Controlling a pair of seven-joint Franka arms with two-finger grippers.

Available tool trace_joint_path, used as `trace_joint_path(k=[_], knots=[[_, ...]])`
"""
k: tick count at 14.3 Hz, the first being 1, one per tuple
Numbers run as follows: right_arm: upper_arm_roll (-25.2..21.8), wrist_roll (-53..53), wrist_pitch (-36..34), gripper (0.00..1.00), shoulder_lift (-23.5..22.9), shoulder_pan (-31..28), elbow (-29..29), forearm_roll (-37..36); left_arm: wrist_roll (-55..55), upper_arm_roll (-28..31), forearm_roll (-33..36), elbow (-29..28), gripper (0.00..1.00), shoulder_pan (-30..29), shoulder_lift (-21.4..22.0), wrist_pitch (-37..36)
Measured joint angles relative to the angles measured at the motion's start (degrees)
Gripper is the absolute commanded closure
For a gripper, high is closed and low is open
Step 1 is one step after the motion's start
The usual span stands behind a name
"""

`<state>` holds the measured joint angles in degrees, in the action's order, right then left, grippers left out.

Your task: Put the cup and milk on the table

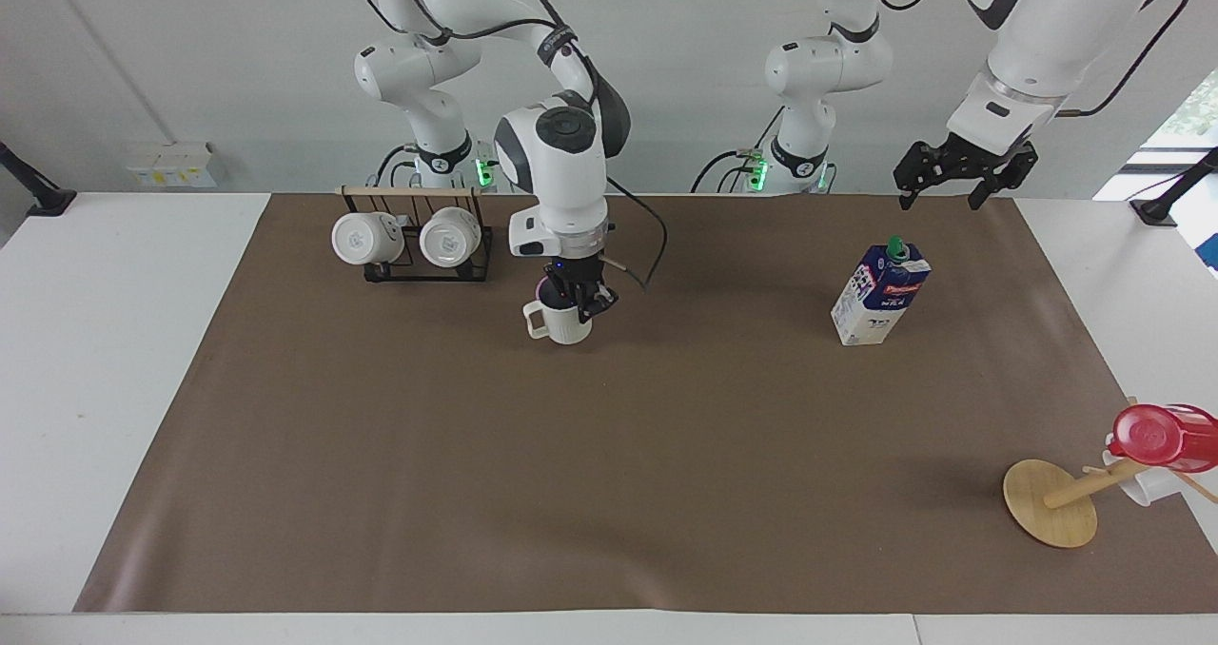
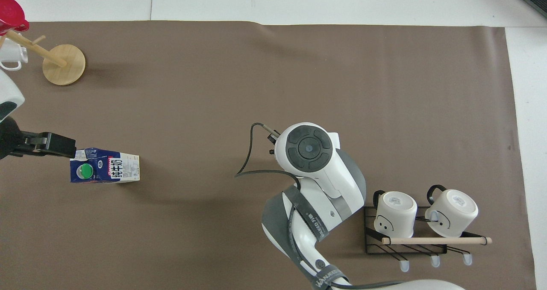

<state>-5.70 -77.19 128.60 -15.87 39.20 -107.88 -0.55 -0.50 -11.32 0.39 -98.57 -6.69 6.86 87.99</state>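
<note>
The milk [image 1: 880, 293] already stood on the bench [image 1: 133, 360]; the right gripper [image 1: 577, 299] clamped the cup [image 1: 561, 322], and the left gripper [image 1: 954, 175] hung spread apart.

White table [image 1: 114, 360] was covered over most of its width by brown mat [image 1: 609, 455]. Milk carton [image 1: 880, 293] was stood upright on mat toward left arm's end. Black wire rack [image 1: 419, 263] with two white mugs was set on mat toward right arm's end, near robots' edge. Wooden cup stand [image 1: 1051, 502] was placed at mat's corner farthest from robots, at left arm's end, red cup and white mug hung on it.
</note>
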Motion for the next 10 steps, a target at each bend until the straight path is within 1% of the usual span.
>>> trace_joint_path(k=[5,10], knots=[[-0.05,-0.27,0.55,1.00,-0.92,0.85,-0.13,-0.95,0.00,-0.01,0.00,-0.26,0.00,0.00,0.00,-0.09],[-0.04,0.22,0.64,1.00,-1.25,1.63,-0.37,-1.10,0.00,0.49,0.00,-2.63,0.00,-0.73,-0.02,0.00]])
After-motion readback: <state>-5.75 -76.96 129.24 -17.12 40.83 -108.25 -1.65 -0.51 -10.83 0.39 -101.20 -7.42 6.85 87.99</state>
